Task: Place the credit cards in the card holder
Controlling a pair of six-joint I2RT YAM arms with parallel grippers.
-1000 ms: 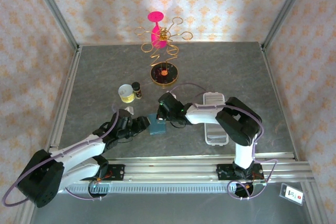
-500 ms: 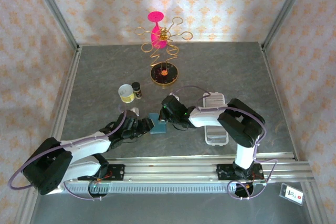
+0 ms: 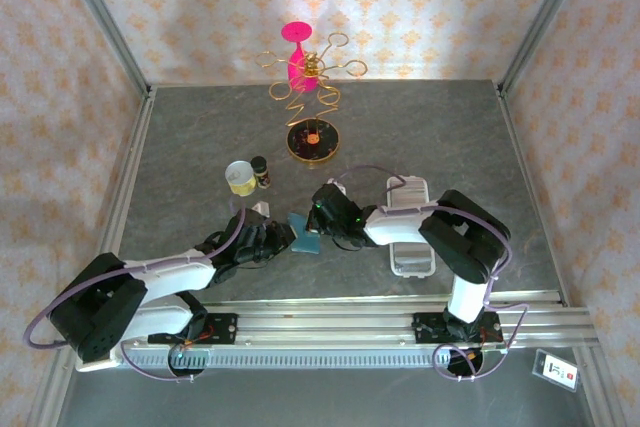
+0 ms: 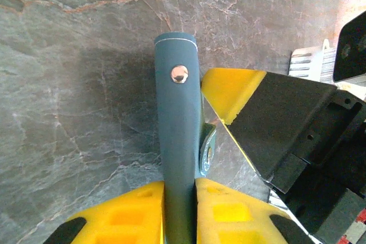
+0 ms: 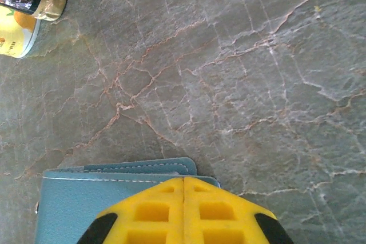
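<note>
Top external view, checked against the frame half a second back: the left gripper (image 3: 278,238) has pushed in closer to the teal wallet (image 3: 304,236). The wallet lay as a flat dark square before and now reads as a lighter, skewed shape tipped up between the two grippers. The right gripper (image 3: 320,227) has barely shifted and sits at the wallet's right side. The white tray (image 3: 412,255) has not moved. The tray lies on the table (image 3: 200,127) to the right of the wallet, running away from me, with the right forearm crossing over its middle. The pale yellow cup (image 3: 239,178), the small dark jar (image 3: 260,170) just beside it, and the gold wire stand (image 3: 313,140) further back are unchanged. The left wrist view adds what the overhead cannot. I see the wallet standing on edge, clamped between the left arm's yellow fingers (image 4: 128,215), with its snap stud (image 4: 179,74) facing the lens near the top. A second flap peels off to the right toward the right gripper's yellow-and-black finger; whether they touch I cannot tell. A ridged corner of the white tray shows at the right edge. In the right wrist view, the right fingers are pressed together with only a seam between them. The wallet's stitched edge runs under their tips, and I cannot tell whether a flap is pinched there.
</note>
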